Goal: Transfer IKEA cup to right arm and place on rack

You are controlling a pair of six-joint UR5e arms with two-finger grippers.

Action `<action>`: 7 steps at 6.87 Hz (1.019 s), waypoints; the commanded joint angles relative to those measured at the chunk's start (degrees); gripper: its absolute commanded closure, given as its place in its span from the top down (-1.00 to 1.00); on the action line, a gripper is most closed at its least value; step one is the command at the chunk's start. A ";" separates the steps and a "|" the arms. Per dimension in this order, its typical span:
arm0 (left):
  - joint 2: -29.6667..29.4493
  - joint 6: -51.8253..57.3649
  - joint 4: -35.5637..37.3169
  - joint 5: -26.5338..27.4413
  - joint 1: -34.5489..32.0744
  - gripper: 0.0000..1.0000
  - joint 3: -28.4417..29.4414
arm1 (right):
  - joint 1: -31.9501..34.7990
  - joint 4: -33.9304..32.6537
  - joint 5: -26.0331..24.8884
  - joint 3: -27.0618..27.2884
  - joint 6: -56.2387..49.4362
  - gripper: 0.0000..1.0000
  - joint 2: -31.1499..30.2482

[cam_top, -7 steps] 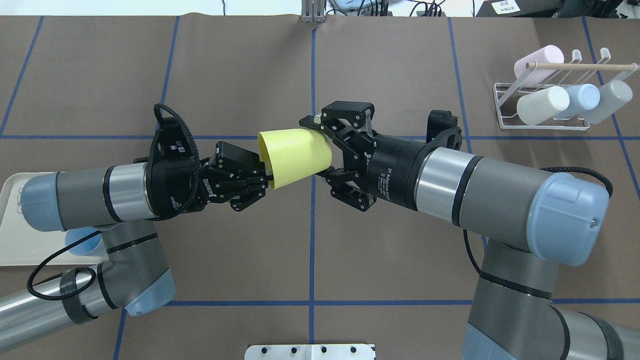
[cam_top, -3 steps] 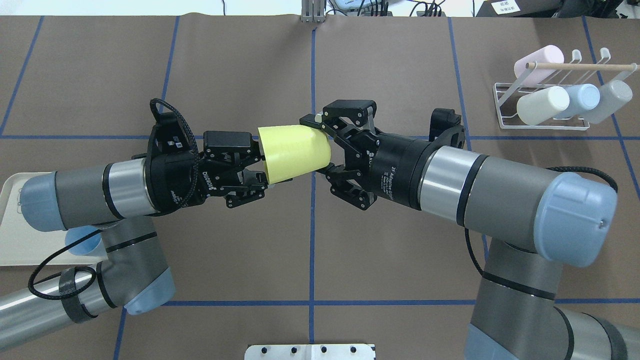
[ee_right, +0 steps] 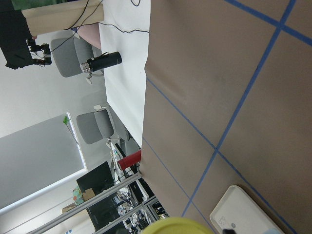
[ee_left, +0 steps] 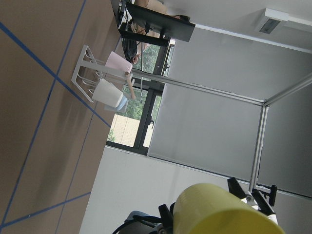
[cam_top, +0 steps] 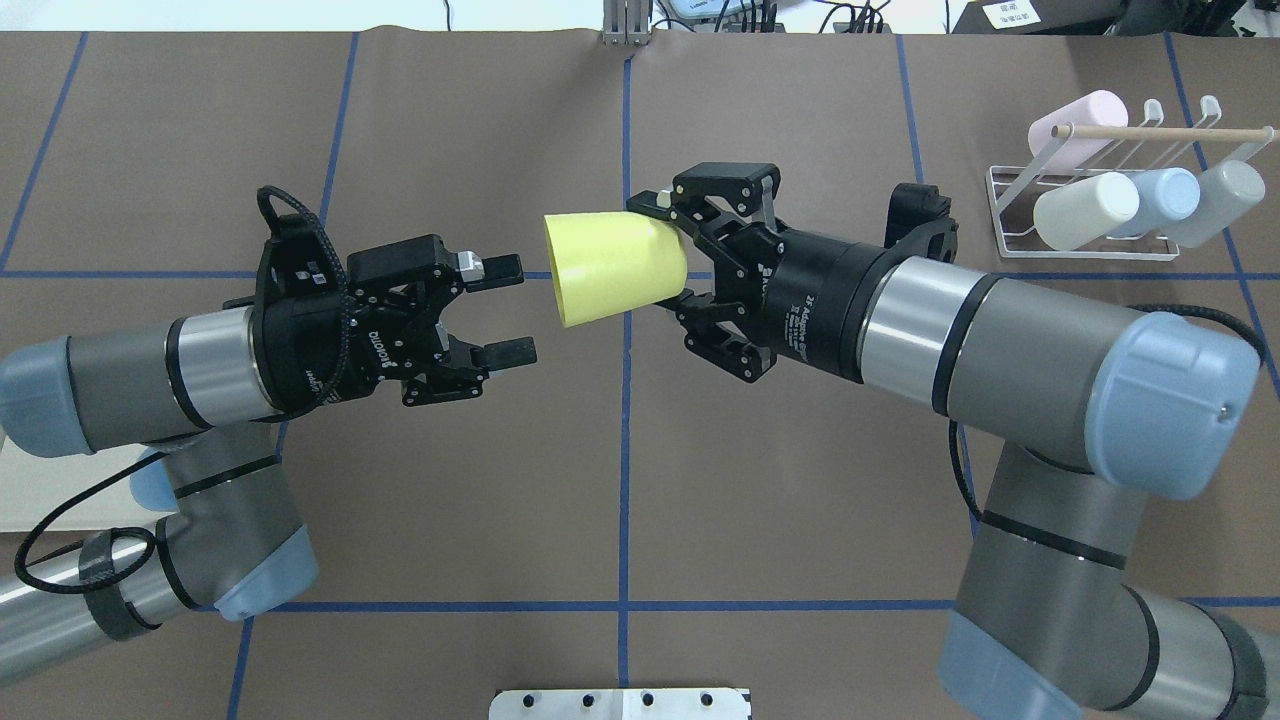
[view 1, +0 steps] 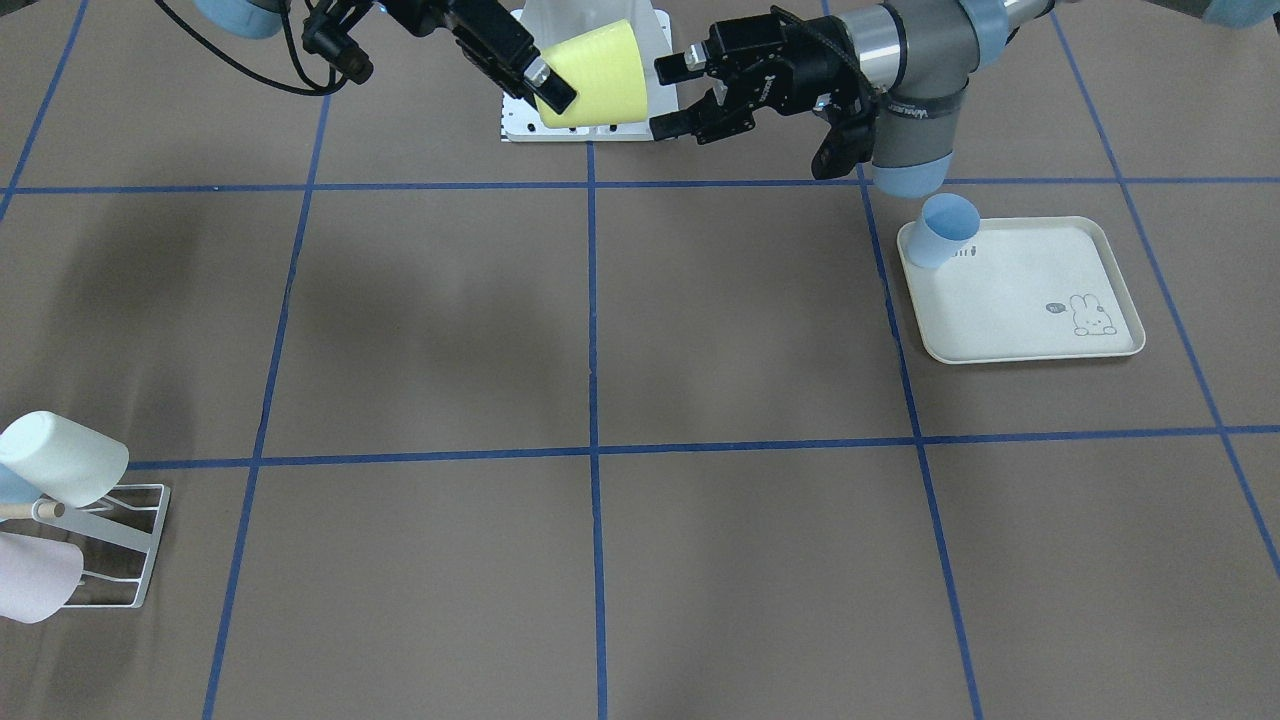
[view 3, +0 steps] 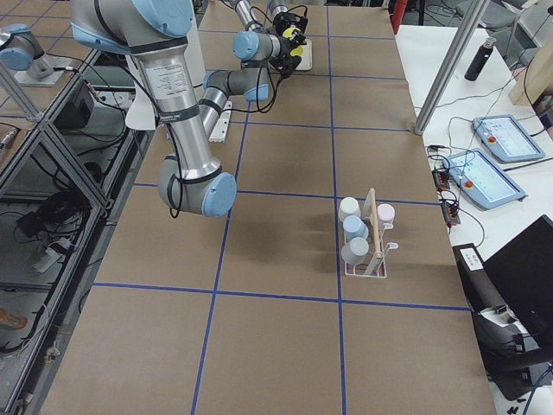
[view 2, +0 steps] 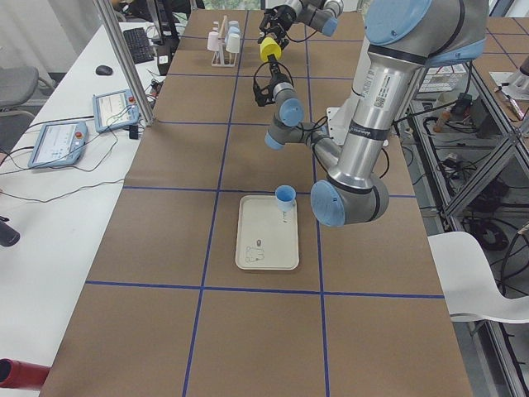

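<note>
Jaws, left gripper (cam_top: 508,308): spread apart, nothing between them, a small gap off the cup's open rim. Jaws, right gripper (cam_top: 668,250): clamped on the narrow base end of the yellow IKEA cup (cam_top: 610,265), one finger on its far side and one on its near side.

Cup was held in the air above the table's centre line, lying roughly level, mouth toward the left gripper. It was borne by the right arm alone.

Step judged: hand-over effectively complete; carry to the rack (cam_top: 1090,256) not yet done.

Rack sat at the table's far right corner, well apart from the cup. The front row carried a cream cup (cam_top: 1085,210), a light-blue cup (cam_top: 1160,195) and a grey cup (cam_top: 1215,200). A pink cup (cam_top: 1080,120) sat behind the wooden dowel (cam_top: 1150,130). Two back prongs (cam_top: 1153,107) beside the pink cup looked bare.

Next move, as judged:
- Swing the right arm toward the rack.
- Turn the wrist so the mouth faces a bare prong.
- Slide the cup on past the dowel without nudging its neighbours.
- Keep the left arm clear.

A cream rabbit-print tray (view 1: 1010,320) with a blue cup (view 1: 945,230) lay on the robot's left.
</note>
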 commanded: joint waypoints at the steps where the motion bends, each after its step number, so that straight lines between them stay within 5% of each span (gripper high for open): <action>1: 1.42 3.01 5.82 -1.29 -3.42 1.00 -0.18 | 7.87 -12.35 0.36 -0.72 -11.74 -0.76 0.08; 4: 1.50 10.95 13.67 -6.92 -5.54 1.00 -0.19 | 19.37 -29.98 -1.13 -5.69 -41.86 -0.75 0.96; 7: 2.11 17.83 17.09 -9.62 -8.16 1.00 0.61 | 30.36 -29.84 -1.23 -19.39 -65.96 -0.76 4.56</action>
